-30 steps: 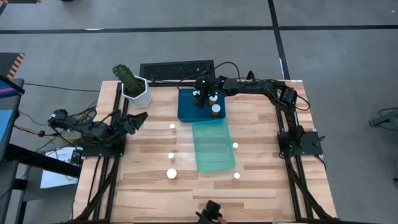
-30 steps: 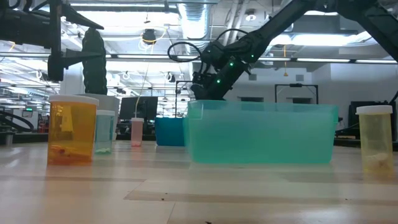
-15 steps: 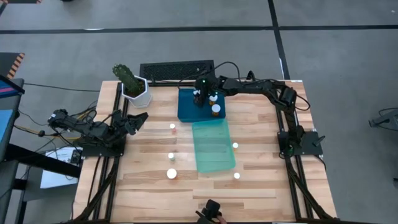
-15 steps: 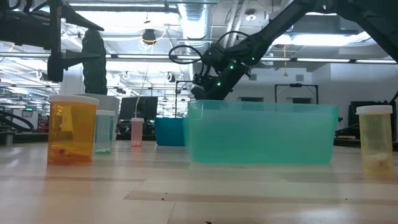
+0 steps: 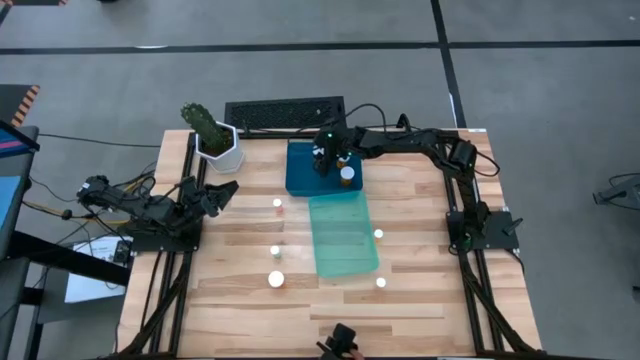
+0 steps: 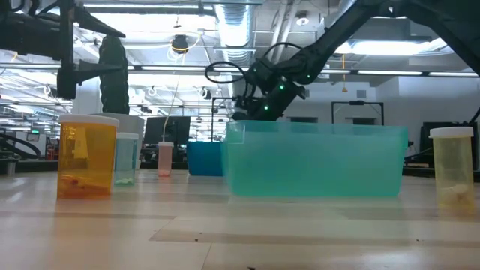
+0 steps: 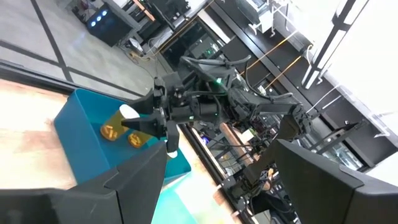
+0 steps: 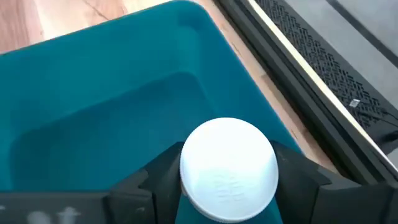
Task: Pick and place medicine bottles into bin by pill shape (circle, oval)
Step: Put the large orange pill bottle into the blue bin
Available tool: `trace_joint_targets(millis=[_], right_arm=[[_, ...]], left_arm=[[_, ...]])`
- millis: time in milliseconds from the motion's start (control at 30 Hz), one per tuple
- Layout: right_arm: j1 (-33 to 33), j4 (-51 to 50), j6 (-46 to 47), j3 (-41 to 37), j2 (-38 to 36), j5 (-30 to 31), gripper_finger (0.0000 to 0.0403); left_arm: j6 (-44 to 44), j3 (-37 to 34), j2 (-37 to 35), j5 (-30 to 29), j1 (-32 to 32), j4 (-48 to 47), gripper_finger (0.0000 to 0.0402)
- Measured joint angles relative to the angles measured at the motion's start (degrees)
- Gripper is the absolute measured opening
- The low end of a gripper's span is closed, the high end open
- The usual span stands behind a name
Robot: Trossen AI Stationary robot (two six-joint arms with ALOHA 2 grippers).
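We see the right gripper [image 5: 322,160] reaching over the dark teal bin [image 5: 300,172] at the far middle of the table [image 5: 420,300], its fingers clamped on a medicine bottle [image 8: 228,169] whose round white cap sits between them in the right wrist view, above the bin's bare floor. From the left wrist view the same bottle's white cap [image 7: 129,112] shows at the tip of that gripper, held over the bin, with two amber bottles [image 7: 111,131] lying inside it just beyond. From above we count two more bottles [image 5: 347,176] standing at the right side of the dark teal bin, just beside the gripper. A paler, see-through green bin [image 5: 343,238] lies nearer to us, touching the dark one's near edge. The other bottles stand loose on the wood: three to the left of the pale bin [image 5: 277,204], [image 5: 275,251], [image 5: 276,280], one at its right edge [image 5: 378,234] and one near its near right corner [image 5: 381,283]. The left gripper [image 5: 222,190] waits at the left side of the table with its fingers spread apart, holding nothing, near a white pot [image 5: 222,148] with a green plant at the far left corner. A black perforated panel lies beyond the table's far edge.
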Motion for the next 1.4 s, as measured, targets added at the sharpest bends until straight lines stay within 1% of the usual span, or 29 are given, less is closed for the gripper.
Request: trace_joint_targets(millis=[367,633,867,1067,1233,1400], right_arm=[[0.26,-0.35,-2.54,0.02,-0.02,0.06,0.0223],[0.27,-1.18,-4.19,0.02,-0.02,0.13,0.0253],[0.25,-1.26,-4.78,0.11,-0.02,0.13,0.0261],[0.25,-6.11,-6.65,4.34,-0.04,-0.02,0.0261],[0.25,-12.77,-8.87,9.69,-0.06,-0.46,0.0261],[0.34,-24.07,-10.3,15.64,-1.3,-6.15,0.0261]], left_arm=[[-0.45,0.0,0.0,-0.28,0.0,0.0,0.0289],[-0.45,0.0,0.0,-0.27,0.0,0.01,0.0289],[-0.45,0.0,0.0,-0.26,0.0,0.02,0.0289],[-0.45,0.0,0.0,-0.24,0.0,0.02,0.0289],[-0.44,0.0,0.0,-0.24,0.0,0.02,0.0289],[-0.35,0.0,0.0,-0.21,0.0,0.03,0.0289]])
